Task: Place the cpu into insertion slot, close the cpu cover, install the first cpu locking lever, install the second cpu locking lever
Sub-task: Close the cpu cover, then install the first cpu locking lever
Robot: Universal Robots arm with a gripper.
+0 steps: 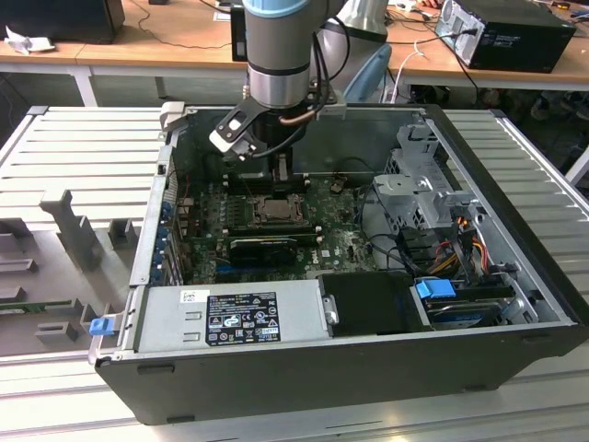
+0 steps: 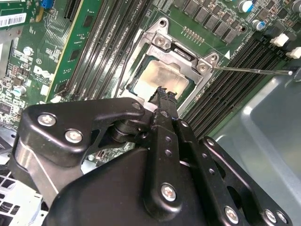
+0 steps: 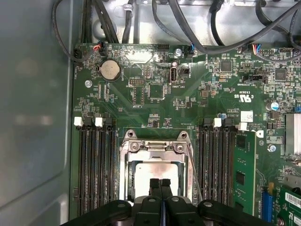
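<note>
The cpu [image 3: 155, 169] [image 2: 162, 77] [image 1: 273, 209] lies in the insertion slot on the green board, its silvery top showing through the window of the cpu cover [image 3: 127, 175] [image 2: 160, 49]. The cover lies flat over it and hides most of the slot. A thin metal locking lever [image 2: 254, 70] [image 3: 194, 175] runs beside the socket and sticks out over the memory slots. My gripper [image 3: 160, 184] [image 2: 164, 94] [image 1: 281, 175] hangs just over the chip's edge, fingers shut together with nothing between them. Whether it touches the chip I cannot tell.
The board sits deep in an open computer case [image 1: 442, 124] with metal walls around it. Black memory slots [image 3: 94, 165] [image 3: 216, 160] flank the socket. A long black card [image 1: 267, 247], a grey power supply [image 1: 230, 318], a drive cage [image 1: 414, 180] and loose cables [image 3: 197, 28] crowd the case.
</note>
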